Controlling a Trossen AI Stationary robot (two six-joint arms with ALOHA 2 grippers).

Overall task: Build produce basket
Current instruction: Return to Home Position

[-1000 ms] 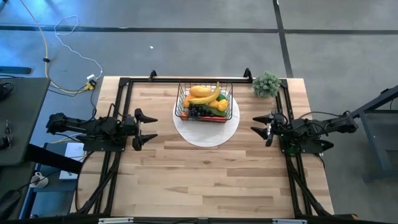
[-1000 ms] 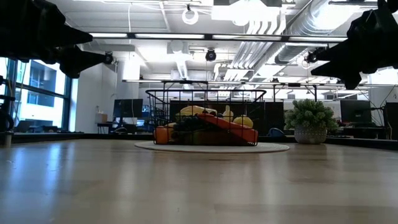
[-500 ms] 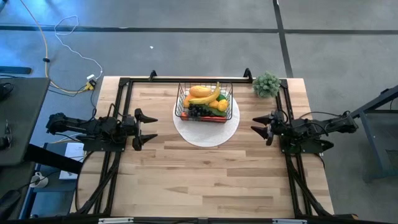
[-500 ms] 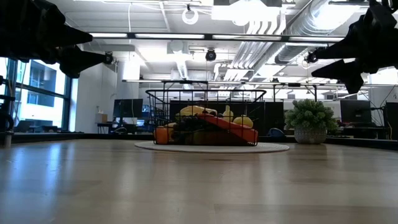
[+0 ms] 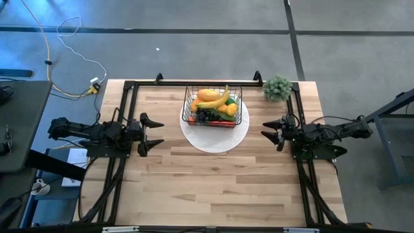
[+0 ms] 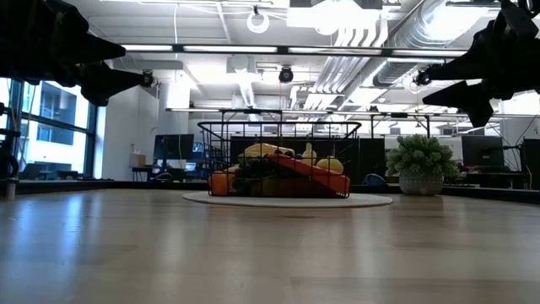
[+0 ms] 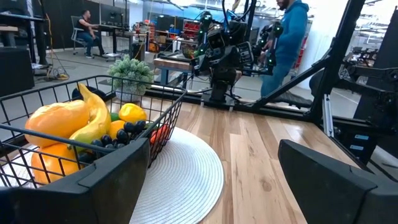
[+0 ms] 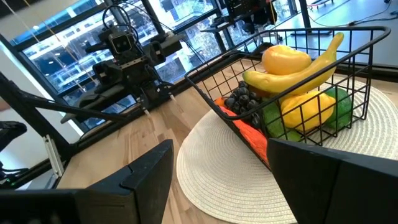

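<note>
The small black wire-mesh basket (image 5: 240, 107), heaped with toy produce (image 5: 213, 101), stands on the round white woven disc (image 5: 213, 139) at the far middle of the wooden table (image 5: 213, 188), with the left gripper (image 5: 154, 134) spread wide and right gripper (image 5: 268, 131) part open, both empty, flanking it well apart

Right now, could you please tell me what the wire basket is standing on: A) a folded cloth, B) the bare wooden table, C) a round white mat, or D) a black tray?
C: seen from above, the basket sits on the round white mat, which lies on the wooden table.
</note>
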